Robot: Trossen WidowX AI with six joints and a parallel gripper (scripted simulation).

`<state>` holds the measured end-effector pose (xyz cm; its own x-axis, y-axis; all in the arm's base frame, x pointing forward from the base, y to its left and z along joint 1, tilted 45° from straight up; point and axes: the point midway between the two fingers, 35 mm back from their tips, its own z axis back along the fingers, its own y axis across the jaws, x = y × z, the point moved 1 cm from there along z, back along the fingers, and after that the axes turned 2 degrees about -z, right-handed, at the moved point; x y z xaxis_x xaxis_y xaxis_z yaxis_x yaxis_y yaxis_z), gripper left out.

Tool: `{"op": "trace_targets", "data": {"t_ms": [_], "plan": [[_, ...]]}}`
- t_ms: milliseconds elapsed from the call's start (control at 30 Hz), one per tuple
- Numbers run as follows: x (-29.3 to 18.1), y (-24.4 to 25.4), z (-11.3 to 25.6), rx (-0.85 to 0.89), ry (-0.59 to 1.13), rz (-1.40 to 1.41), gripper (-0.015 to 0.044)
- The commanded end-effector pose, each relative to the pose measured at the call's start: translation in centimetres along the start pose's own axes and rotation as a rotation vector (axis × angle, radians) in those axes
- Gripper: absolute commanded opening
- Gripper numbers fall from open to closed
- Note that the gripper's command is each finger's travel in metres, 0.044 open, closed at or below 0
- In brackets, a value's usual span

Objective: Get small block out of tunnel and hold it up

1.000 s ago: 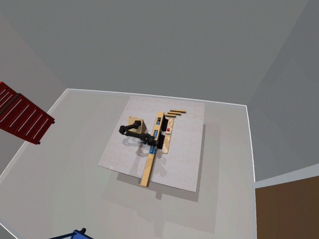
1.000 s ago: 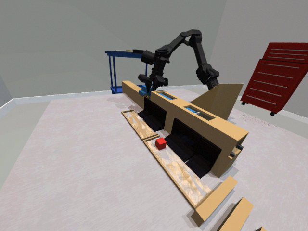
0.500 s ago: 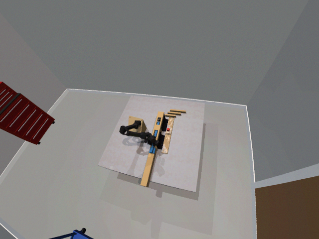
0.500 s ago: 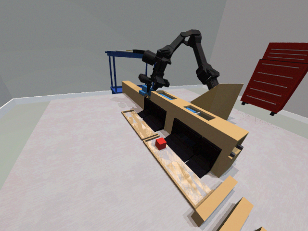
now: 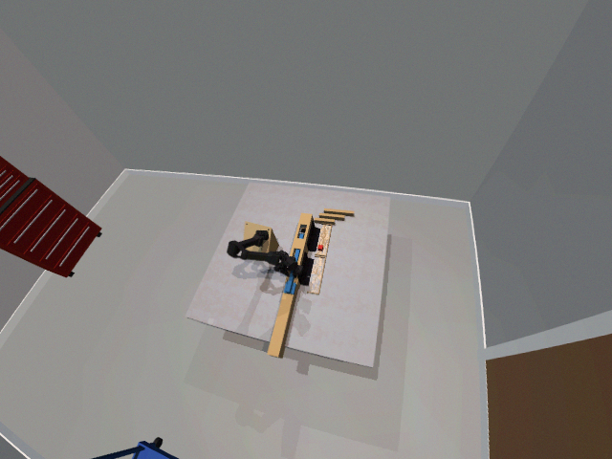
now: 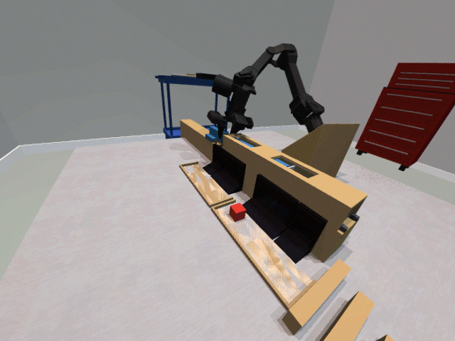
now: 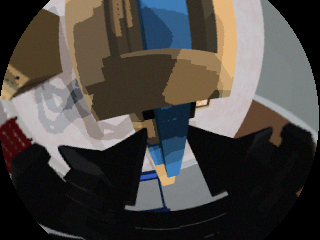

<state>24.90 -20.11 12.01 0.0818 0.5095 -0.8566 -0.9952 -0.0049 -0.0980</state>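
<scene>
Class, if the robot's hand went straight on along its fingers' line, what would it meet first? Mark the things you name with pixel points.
Probably the blue handle point(image 5: 290, 286) point(image 6: 212, 137) point(image 7: 172, 140) at the tunnel's end, just below the hand point(image 5: 295, 273) point(image 6: 226, 135) point(image 7: 166, 130); depth is unclear, so the fingers might straddle it.

Tunnel wall point(image 5: 303, 220) point(image 6: 293, 158) point(image 7: 150, 82) apparently blocks sideways reach; top slots point(image 5: 301, 230) point(image 6: 306, 171) open.
</scene>
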Motion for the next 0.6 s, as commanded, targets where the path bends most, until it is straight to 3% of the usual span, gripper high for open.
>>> {"op": "trace_targets", "data": {"t_ms": [0, 133, 567], "plan": [[-0.9, -0.7, 1.5, -0.023, -0.022, 0.009, 0.0341], [-1.5, -0.8, 3.3, -0.033, -0.063, 0.055, 0.0440], [-2.9, -1.0, 2.2, -0.035, -0.069, 0.063, 0.0440]]}}
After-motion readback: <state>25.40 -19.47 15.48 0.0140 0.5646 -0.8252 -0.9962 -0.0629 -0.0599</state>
